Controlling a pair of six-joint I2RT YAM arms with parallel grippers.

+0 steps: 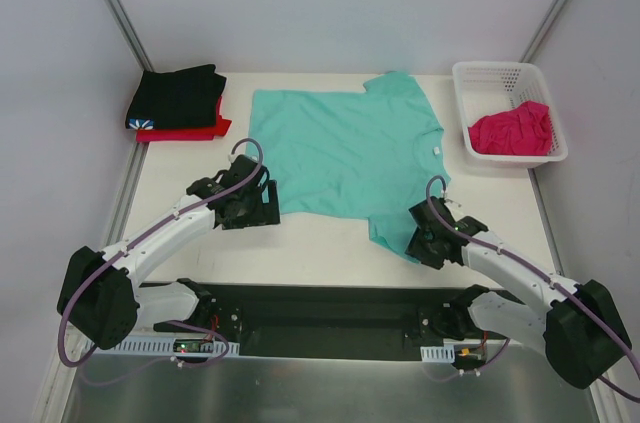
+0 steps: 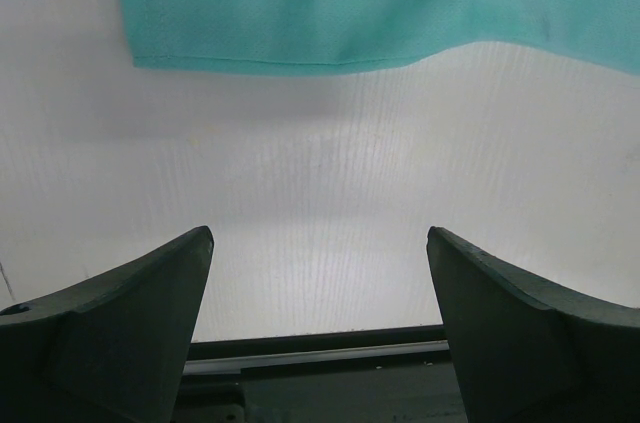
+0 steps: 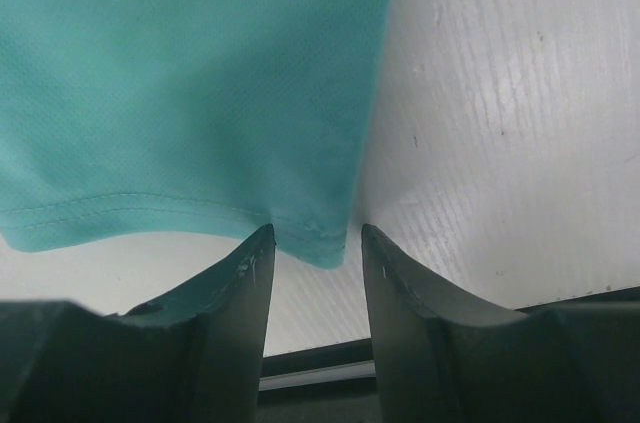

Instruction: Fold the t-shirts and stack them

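Teal shirt lies spread flat mid-table, collar toward the right edge. Left gripper hangs with jaws wide, just off the shirt's near-left hem. Right gripper has its jaws narrow, astride the near sleeve corner, a gap showing. Black shirt sits folded on red shirt at the far-left corner. Pink shirt lies crumpled in the basket, far right.

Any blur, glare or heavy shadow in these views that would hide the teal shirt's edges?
Top external: even light, teal t-shirt outline sharp, no glare. Left wrist: hem clear, soft shadow on the table below it, left fingers dark and slightly blurred. Right wrist: stitching crisp, right fingers dark, featureless.
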